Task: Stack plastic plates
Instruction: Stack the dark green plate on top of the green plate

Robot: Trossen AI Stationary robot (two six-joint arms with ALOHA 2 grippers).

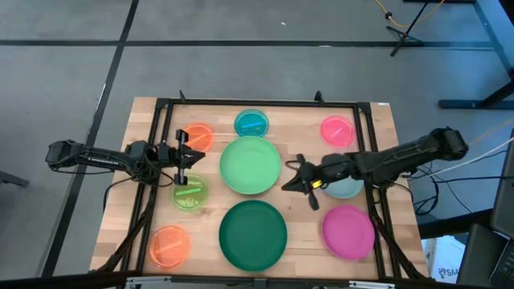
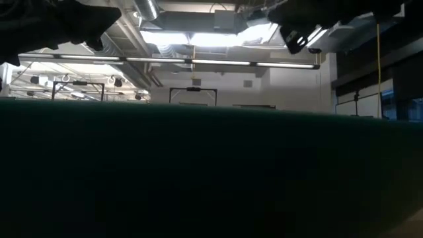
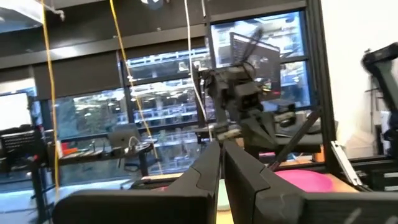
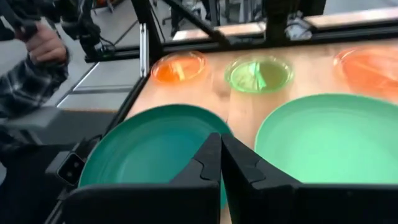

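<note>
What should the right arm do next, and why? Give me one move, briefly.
Probably open the right gripper. Its fingers are shut on nothing, and it hangs just beside the mint plate, at its right rim, so it cannot take that rim as it is. The dark green plate lies free nearby, a likely base. The left gripper waits by the lime plate.

Your high view is evenly lit and sharp, with soft shadows under the arms on the counter (image 1: 152, 120). Low view is mostly black: a dark green plate (image 2: 211, 172) fills it, backlit by bright ceiling lights (image 2: 198, 39). Both wrist views are soft, with blurred near fingers and window glare in the left one.
</note>
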